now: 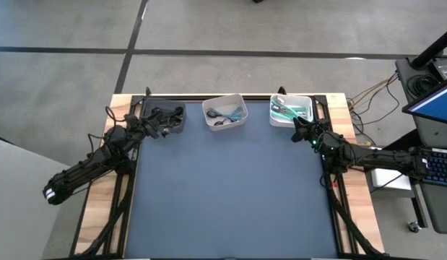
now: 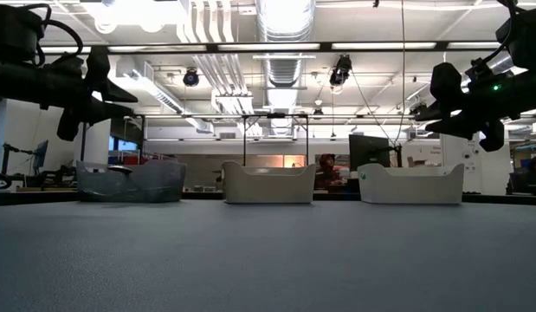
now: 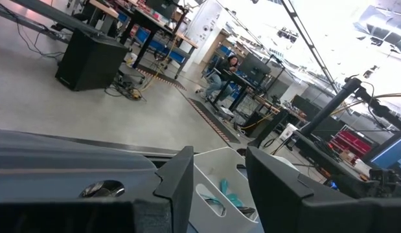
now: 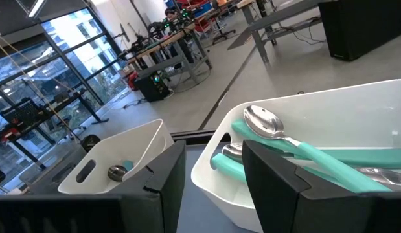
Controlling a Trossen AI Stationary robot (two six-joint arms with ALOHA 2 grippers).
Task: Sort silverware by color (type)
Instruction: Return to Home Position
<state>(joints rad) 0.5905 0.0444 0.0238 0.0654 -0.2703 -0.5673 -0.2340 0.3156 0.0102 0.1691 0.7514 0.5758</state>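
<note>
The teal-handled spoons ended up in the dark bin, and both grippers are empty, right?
Not quite: the teal-handled spoons lie in the white bins, not the dark bin; the right wrist view shows it. The left gripper and right gripper are indeed empty.

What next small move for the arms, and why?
Probably hold both arms still: the left gripper, at the dark grey bin, and the right gripper, at the white square plastic bin holding teal-handled metal spoons, are open and empty.
</note>
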